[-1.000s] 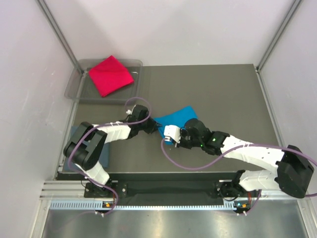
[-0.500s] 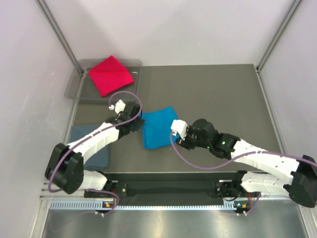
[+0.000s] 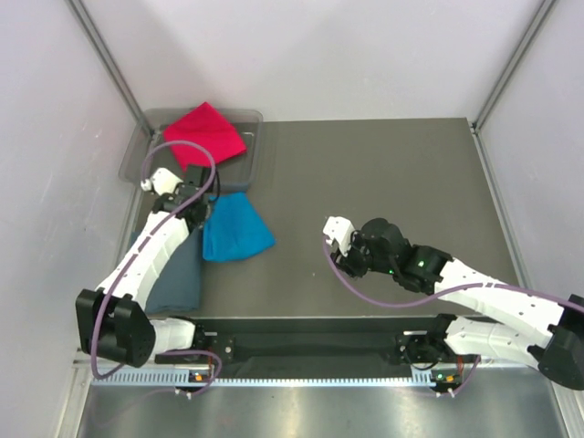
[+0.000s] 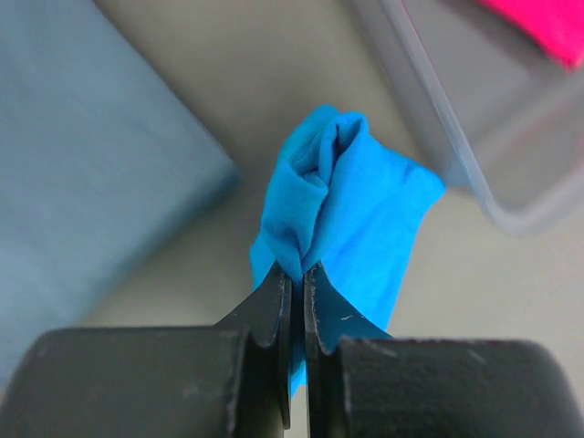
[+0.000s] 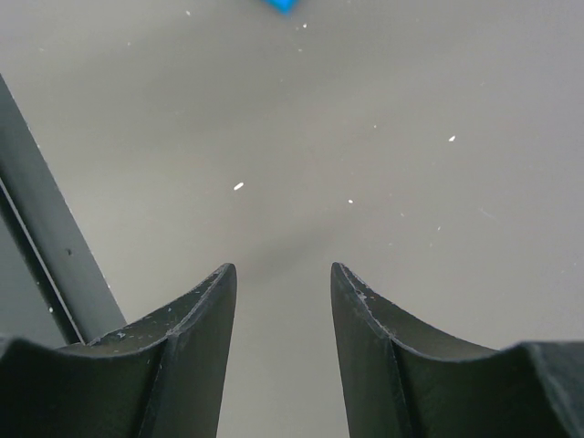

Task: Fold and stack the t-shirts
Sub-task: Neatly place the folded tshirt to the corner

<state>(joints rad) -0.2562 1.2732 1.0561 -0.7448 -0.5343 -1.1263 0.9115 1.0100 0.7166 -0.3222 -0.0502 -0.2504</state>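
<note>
My left gripper (image 4: pixel 297 269) is shut on a bunched edge of the turquoise-blue t-shirt (image 4: pixel 356 201). In the top view this folded shirt (image 3: pixel 235 228) lies at the table's left, its left edge meeting the slate grey-blue t-shirt (image 3: pixel 178 274), with the left gripper (image 3: pixel 199 215) over that edge. The grey-blue shirt (image 4: pixel 82 164) lies flat and folded. The crimson t-shirt (image 3: pixel 205 135) lies folded in the clear tray (image 3: pixel 137 162). My right gripper (image 5: pixel 283 274) is open over bare table, with nothing between its fingers, well right of the turquoise shirt (image 5: pixel 281 5).
The clear tray's corner (image 4: pixel 438 119) lies just beyond the turquoise shirt, with the red cloth (image 4: pixel 547 23) inside. A black rail (image 5: pixel 46 246) runs along the table's near edge. White walls and metal posts close in the table.
The left gripper has carried the turquoise shirt leftward from the table's middle to beside the grey-blue shirt. The right gripper let go of it, opened and drew back to the right.
</note>
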